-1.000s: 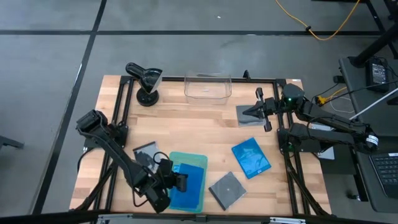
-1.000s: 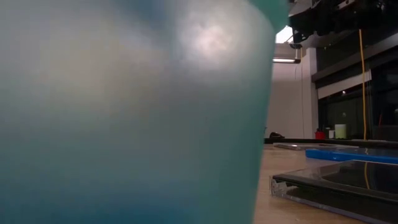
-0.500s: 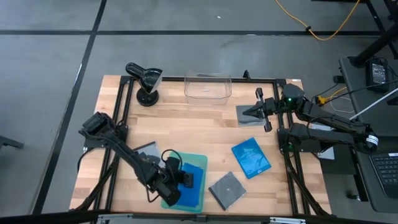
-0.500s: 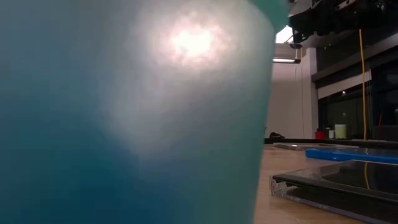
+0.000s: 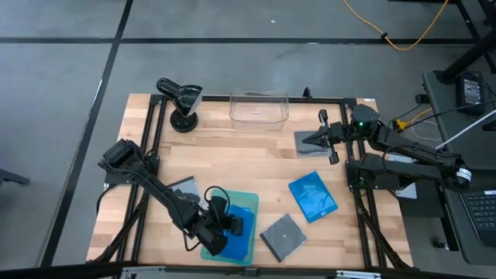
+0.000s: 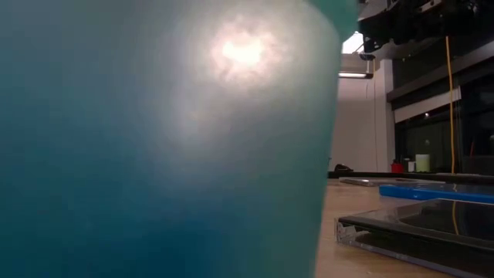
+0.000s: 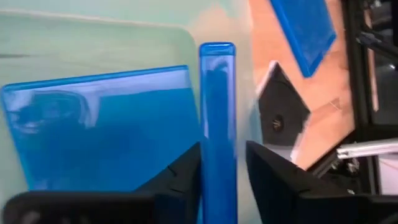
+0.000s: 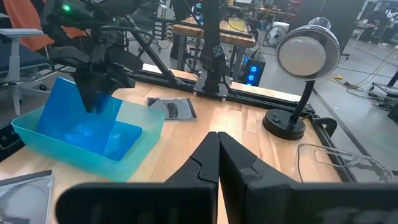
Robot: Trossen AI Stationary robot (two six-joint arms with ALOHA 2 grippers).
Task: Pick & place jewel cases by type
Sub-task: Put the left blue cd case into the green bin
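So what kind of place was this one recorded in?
Probably a robotics lab or workshop: the wooden table sits in a black metal frame, with other workbenches, an office chair and cabling beyond on a concrete floor.

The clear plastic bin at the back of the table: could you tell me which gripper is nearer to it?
The right. The right gripper sits just beside the clear bin, over a grey case, while the left gripper is across the table at the pale green tray.
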